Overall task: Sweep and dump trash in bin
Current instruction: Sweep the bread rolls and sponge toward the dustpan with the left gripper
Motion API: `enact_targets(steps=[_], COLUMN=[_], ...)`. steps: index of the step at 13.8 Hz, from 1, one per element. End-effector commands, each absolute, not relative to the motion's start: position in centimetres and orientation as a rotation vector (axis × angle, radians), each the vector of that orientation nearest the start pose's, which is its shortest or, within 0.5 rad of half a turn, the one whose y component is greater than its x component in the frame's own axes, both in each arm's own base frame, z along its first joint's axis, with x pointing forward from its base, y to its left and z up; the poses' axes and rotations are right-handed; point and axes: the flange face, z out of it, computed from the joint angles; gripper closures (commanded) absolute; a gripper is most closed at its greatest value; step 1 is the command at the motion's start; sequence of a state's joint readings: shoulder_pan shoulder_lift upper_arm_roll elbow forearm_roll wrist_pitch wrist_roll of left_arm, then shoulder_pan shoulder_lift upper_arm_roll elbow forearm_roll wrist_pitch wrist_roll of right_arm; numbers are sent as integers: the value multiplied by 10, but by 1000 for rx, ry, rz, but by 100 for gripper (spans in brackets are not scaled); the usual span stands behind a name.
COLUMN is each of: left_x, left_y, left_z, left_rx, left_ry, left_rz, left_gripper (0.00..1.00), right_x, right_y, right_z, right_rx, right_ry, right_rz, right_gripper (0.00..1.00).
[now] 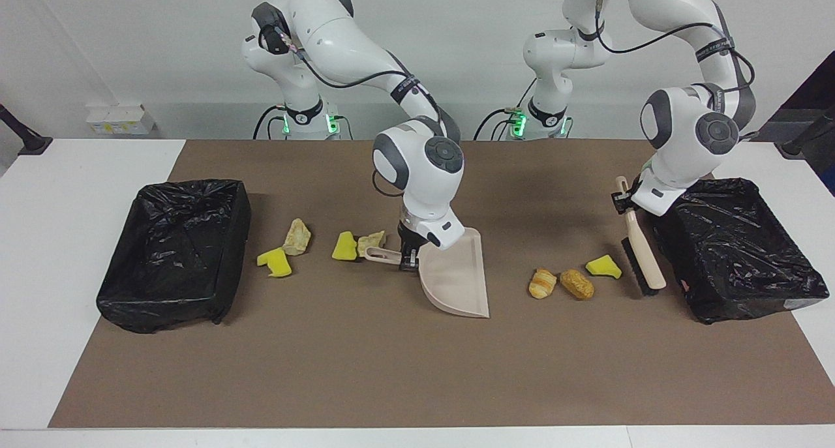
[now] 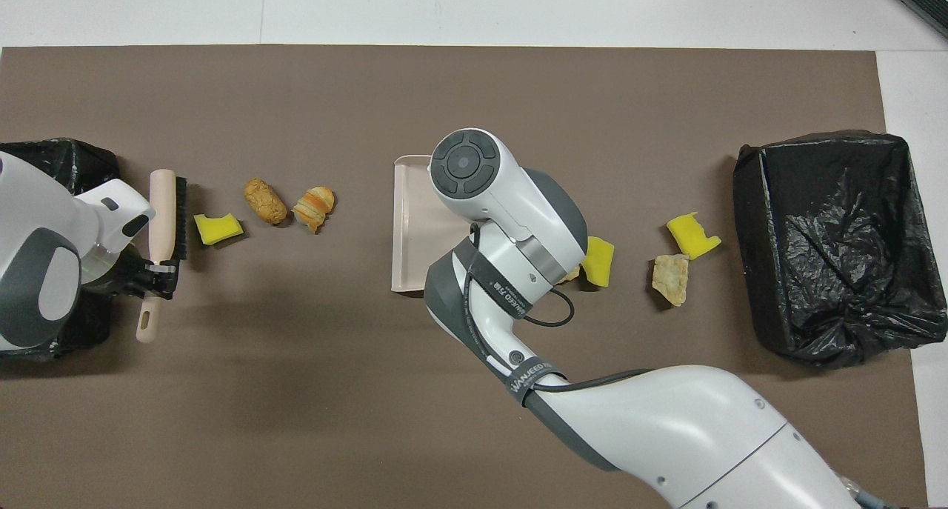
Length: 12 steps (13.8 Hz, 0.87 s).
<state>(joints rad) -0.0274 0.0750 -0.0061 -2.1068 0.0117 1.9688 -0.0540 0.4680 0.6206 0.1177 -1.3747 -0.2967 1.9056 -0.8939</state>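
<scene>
My left gripper [image 1: 621, 200] [image 2: 159, 278] is shut on the handle of a wooden brush [image 1: 642, 255] [image 2: 164, 213]. The brush is held roughly level, low over the mat, between a yellow sponge chunk [image 1: 603, 266] [image 2: 217, 227] and the bin at the left arm's end [image 1: 743, 304]. Two bread rolls [image 1: 542, 283] [image 1: 576, 283] lie beside that sponge. My right gripper [image 1: 408, 260] is shut on the handle of the beige dustpan [image 1: 456, 278] [image 2: 411, 227], which rests mid-mat. More trash lies toward the right arm's end: sponges [image 1: 344, 246] [image 1: 275, 261] and stone lumps [image 1: 372, 239] [image 1: 297, 236].
A second black-lined bin [image 1: 163, 304] [image 2: 822, 198] stands at the right arm's end of the brown mat [image 1: 365, 370]. In the overhead view the right arm's wrist covers the dustpan handle and most of one stone lump.
</scene>
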Motion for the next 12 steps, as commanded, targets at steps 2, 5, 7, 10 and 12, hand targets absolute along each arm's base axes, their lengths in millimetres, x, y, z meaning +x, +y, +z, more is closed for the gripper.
enact_targets(steps=[2,5,7,10,12], left_x=[518,519,514,495,487], left_y=[-73,-139,-169,-229,-257], left_z=[367,339,341,345,353], left_rx=[-3172,-3228,-3257,-3296,-3330], left_ry=[76,45,45,134,168], left_rz=[318,286,285,297,310], left_gripper=[100,100,100,100,100], right_x=[608,607,607,605,606], right_y=[363,363,363,363,362], right_z=[346,344,346,344,344], right_rx=[-2311,-2309,-2310,-2312,-2314], right_ry=[-2401,-2401,-2401,-2399,-2395], right_rz=[221,222,212,210,210], right_gripper=[100,100,100,100,100])
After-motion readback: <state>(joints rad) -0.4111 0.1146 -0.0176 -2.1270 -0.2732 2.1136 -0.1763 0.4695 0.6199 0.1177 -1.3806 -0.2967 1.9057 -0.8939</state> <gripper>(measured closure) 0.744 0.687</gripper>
